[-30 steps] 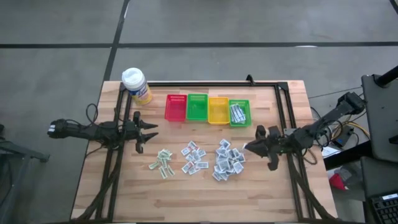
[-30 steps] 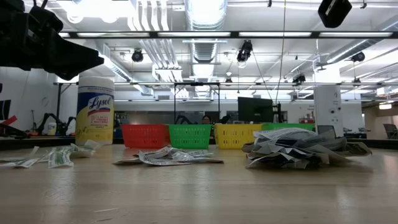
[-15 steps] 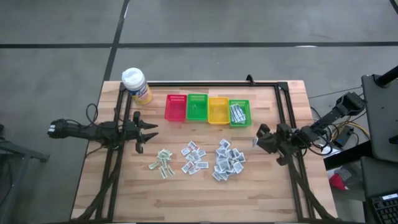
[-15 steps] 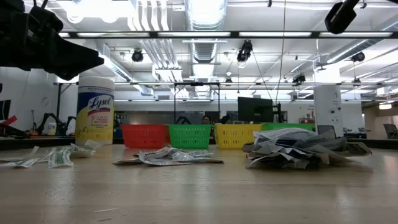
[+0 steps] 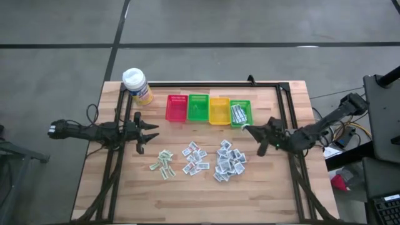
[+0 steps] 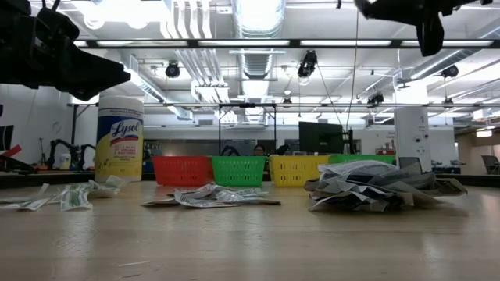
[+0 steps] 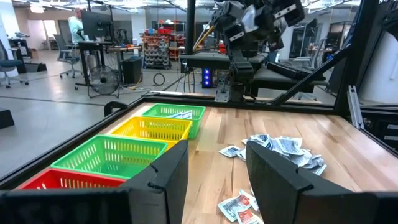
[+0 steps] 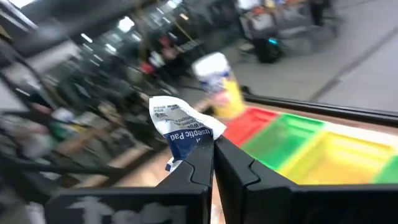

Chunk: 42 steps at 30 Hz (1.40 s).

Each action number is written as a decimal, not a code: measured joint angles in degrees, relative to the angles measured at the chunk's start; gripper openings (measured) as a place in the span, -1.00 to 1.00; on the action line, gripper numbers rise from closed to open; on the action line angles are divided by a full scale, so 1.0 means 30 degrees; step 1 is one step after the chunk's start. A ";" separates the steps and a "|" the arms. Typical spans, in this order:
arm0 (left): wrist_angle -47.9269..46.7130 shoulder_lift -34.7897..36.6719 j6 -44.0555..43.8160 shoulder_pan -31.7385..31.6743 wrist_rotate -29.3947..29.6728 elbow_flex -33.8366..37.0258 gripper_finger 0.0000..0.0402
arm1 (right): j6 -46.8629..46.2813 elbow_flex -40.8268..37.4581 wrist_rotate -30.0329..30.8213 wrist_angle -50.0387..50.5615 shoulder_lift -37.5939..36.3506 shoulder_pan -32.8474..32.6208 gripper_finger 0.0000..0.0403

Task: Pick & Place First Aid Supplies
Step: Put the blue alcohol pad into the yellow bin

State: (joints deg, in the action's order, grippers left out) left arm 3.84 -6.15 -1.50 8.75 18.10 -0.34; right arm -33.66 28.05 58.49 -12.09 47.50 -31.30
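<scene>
Starting at your left, the left gripper (image 5: 149, 132) hangs over the table's left side with its fingers (image 7: 168, 177) apart and nothing between them, just beside the green-printed packets (image 5: 162, 162). Behind it, at the table's back left corner, you have the yellow bottle (image 5: 137, 86) with its white cap. Moving along the back, the red basket (image 5: 177, 108), the green basket (image 5: 199, 107) and the yellow basket (image 5: 219, 110) stand side by side, and the second green basket (image 5: 240, 114) at the end of the row already holds several packets. In front of the baskets your supplies lie in three groups on the wood: the green-printed ones, a middle cluster (image 5: 195, 157), and the largest heap (image 5: 229, 161) further right. On your right, the right gripper (image 5: 247, 129) is clenched on one white packet with blue print (image 8: 180, 129), held up in the air just beside the second green basket's right front corner.
</scene>
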 joint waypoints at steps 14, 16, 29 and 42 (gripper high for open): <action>-0.0005 0.0007 -0.0141 -0.0003 -0.0005 0.0000 -0.21 | -0.3058 0.5837 -0.4084 1.2704 0.4906 0.3819 -0.96; -0.0005 0.0007 -0.0160 0.0000 -0.0002 0.0000 -0.21 | -0.2706 0.6319 -0.4855 1.3241 0.5785 0.4641 -0.96; -0.0015 0.0000 -0.0160 -0.0005 -0.0005 0.0000 -0.21 | 0.2568 1.0407 -0.7970 1.6124 1.0863 1.0161 -0.96; -0.0015 -0.0015 -0.0153 0.0002 -0.0005 0.0000 -0.21 | 0.8766 1.3951 -1.2781 1.6428 1.4318 1.5016 -0.96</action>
State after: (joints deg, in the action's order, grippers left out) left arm 3.79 -6.20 -1.96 8.75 18.09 -0.34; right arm -7.36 69.90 20.14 37.20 90.46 13.75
